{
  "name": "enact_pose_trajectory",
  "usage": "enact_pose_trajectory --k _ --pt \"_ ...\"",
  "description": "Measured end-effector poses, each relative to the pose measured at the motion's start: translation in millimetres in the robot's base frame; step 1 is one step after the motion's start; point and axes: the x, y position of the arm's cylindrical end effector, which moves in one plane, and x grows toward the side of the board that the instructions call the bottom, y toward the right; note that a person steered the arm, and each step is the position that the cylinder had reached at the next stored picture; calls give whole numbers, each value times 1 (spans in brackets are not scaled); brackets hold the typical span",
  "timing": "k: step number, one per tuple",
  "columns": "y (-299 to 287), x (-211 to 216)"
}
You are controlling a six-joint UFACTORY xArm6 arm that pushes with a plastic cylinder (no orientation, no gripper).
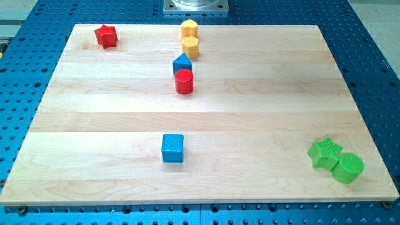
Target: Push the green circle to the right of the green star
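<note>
Eight blocks lie on the wooden board [250, 125] — two green, two blue, two red and two yellow. Nearest, at the view's bottom right, the green circle [347, 168] sits touching the green star [325, 153], at about 4 o'clock from it, close to the board's edge. Well apart to the view's left, the blue cube [173, 148] stands alone. Farther up the middle, a tight column: the red cylinder [184, 82], then the blue triangle [182, 63] touching it at 12 o'clock, then a yellow block [190, 46] just beyond at 1 o'clock, and a second yellow block [189, 29] at 12 o'clock from that. At the far left corner lies the red star [106, 35]. A grey metal base [195, 6] shows at the view's top edge — my tip and the rod do not show, so its pose cannot be told.
</note>
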Motion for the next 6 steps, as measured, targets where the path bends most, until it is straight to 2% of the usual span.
enact_pose_trajectory --k 2,3,4,5,6 --pt "-101 -4" --pt "-104 -38" --pt "-66 -8" --pt "-41 -21" --pt "-56 -29"
